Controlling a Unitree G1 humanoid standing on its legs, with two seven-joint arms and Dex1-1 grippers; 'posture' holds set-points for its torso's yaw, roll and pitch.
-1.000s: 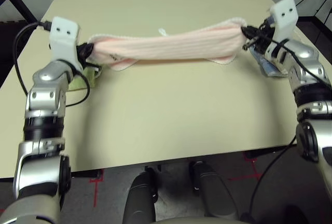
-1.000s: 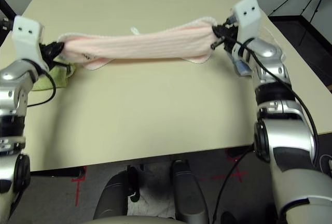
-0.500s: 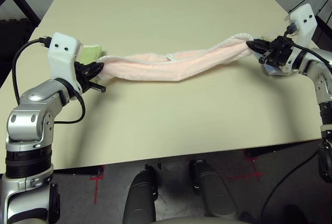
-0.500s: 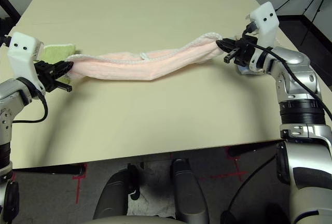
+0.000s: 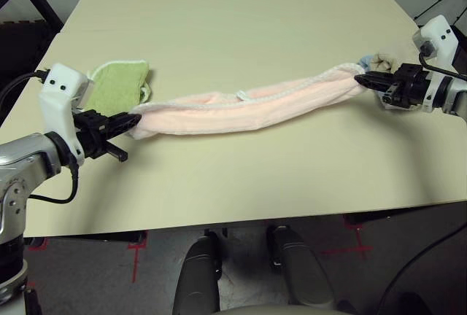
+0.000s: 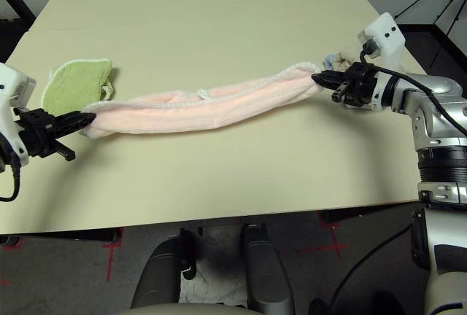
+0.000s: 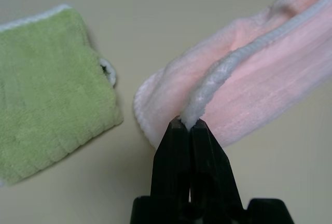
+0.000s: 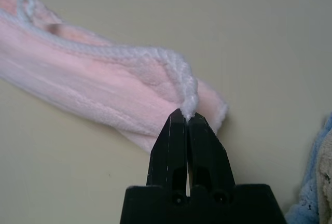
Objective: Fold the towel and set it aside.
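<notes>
The pale pink towel (image 5: pixel 248 111) lies stretched into a long bunched strip across the middle of the table, its white stitched edging running along the top. My left gripper (image 5: pixel 133 119) is shut on the white edging at the towel's left end (image 7: pixel 207 84). At the right end, my right gripper (image 5: pixel 361 77) is shut on the edging's corner (image 8: pixel 184 81). Both ends are pinched at the fingertips, and the strip sags onto the tabletop between them.
A green cloth (image 5: pixel 117 87) lies flat on the table just behind the left gripper. A beige-and-blue cloth bundle (image 5: pixel 377 61) sits near the table's right edge behind the right gripper. The tan table (image 5: pixel 233 9) stretches away beyond the towel.
Both arms have moved toward the table's near edge and a little down, lowering the towel from a raised roll into a strip lying on the table. The green cloth is now uncovered.
</notes>
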